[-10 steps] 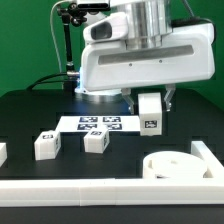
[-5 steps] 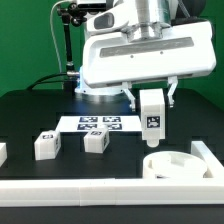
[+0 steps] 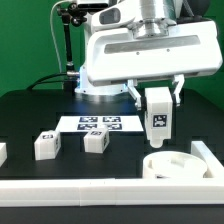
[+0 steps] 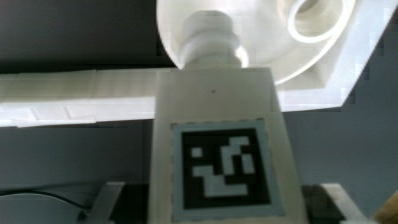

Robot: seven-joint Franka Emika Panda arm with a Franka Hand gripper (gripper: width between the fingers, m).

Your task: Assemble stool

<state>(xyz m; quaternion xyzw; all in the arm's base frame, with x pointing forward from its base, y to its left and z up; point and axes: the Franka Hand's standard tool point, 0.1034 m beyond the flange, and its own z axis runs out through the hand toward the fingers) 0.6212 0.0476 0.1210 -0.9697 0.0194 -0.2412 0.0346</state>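
White leg block (image 3: 157, 116) clamped upright in gripper (image 3: 156, 98), hanging just above seat disc (image 3: 168, 168)

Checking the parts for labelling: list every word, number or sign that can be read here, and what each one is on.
Words, numbers, brands: none readable in either view.
Held leg block in the gripper: one black-and-white square tag, a pattern, no text.
Left leg block and middle leg block on the table: two square tags each, too small to make out.
Marker board: several square tags, no text.
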